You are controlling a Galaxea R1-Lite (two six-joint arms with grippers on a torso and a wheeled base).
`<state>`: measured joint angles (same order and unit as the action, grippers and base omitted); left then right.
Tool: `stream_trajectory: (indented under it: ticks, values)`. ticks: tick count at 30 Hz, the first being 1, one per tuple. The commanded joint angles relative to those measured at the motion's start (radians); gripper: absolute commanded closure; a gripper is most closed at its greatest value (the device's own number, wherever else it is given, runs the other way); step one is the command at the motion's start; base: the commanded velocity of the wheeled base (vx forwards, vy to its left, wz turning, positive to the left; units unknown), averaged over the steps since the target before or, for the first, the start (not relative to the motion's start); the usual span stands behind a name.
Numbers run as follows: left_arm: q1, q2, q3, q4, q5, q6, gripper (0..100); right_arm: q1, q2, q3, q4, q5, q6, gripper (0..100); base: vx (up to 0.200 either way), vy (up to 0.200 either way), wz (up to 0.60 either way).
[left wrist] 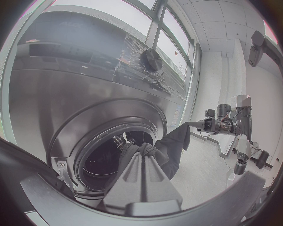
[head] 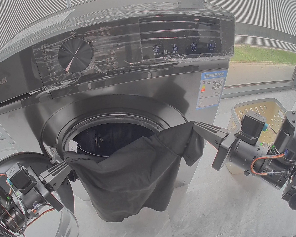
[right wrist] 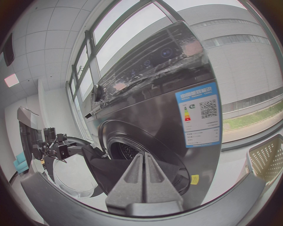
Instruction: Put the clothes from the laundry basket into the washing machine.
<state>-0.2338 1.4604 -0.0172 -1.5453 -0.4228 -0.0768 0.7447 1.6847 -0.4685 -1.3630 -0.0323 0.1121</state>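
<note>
pale tiled floor [head: 216, 214] before a window wall [head: 262, 43]. one dark grey front-loading washing machine [head: 117, 92] stands with its round glass door [head: 52, 233] swung open. one black cloth garment [head: 136, 173] hangs across the drum mouth and down the front. two grippers, the left gripper [head: 67, 163] and right gripper [head: 195, 125], each pinch a top corner, jaws closed on fabric. the head view takes in one cream perforated plastic laundry basket [head: 271, 110] beside the machine. the left wrist view shows cloth bunched at its fingertips [left wrist: 134, 163].

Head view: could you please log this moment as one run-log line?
left claw: shut on garment | right claw: shut on garment | garment: stretched across washer mouth, hanging outside | door: open
</note>
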Motion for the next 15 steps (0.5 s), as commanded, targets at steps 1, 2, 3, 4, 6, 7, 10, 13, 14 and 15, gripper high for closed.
stream_trajectory:
  ticks: [1, 2, 3, 4, 6, 7, 10, 13, 14, 15]
  values:
    - [0.001, -0.031, 0.016, -0.001, 0.004, -0.004, 100, -0.033, -0.013, 0.021, -0.002, 0.000, -0.002, 100, 0.000, 0.000, 0.00]
    - [0.001, -0.034, 0.016, -0.001, 0.004, -0.006, 100, -0.038, -0.017, 0.025, -0.001, 0.000, -0.003, 100, 0.000, 0.000, 0.00]
    - [0.001, -0.034, 0.016, -0.001, 0.004, -0.008, 100, -0.045, -0.022, 0.033, -0.001, 0.000, -0.006, 100, 0.000, 0.000, 0.00]
    - [0.002, -0.035, 0.016, -0.001, 0.004, -0.009, 100, -0.048, -0.023, 0.036, -0.001, 0.000, -0.009, 100, 0.000, 0.000, 0.00]
    - [0.011, -0.034, 0.016, -0.001, 0.006, -0.011, 100, -0.062, -0.025, 0.048, -0.002, 0.000, -0.012, 100, 0.000, 0.000, 0.00]
    - [0.018, -0.034, 0.016, -0.001, 0.007, -0.012, 100, -0.064, -0.026, 0.054, -0.002, 0.000, -0.014, 100, 0.000, 0.000, 0.00]
    - [0.024, -0.034, 0.013, -0.001, 0.009, -0.014, 100, -0.064, -0.043, 0.062, -0.002, 0.000, -0.014, 100, 0.000, 0.000, 0.00]
    - [0.030, -0.034, 0.011, -0.001, 0.009, -0.012, 100, -0.064, -0.046, 0.067, -0.002, 0.000, -0.014, 100, 0.000, 0.000, 0.00]
    - [0.030, -0.034, 0.011, -0.001, 0.009, -0.012, 100, -0.064, -0.046, 0.065, -0.002, 0.000, -0.014, 100, 0.000, 0.000, 0.00]
    - [0.030, -0.034, 0.011, 0.001, 0.009, -0.012, 100, -0.064, -0.046, 0.065, -0.001, 0.000, -0.014, 100, 0.000, 0.000, 0.00]
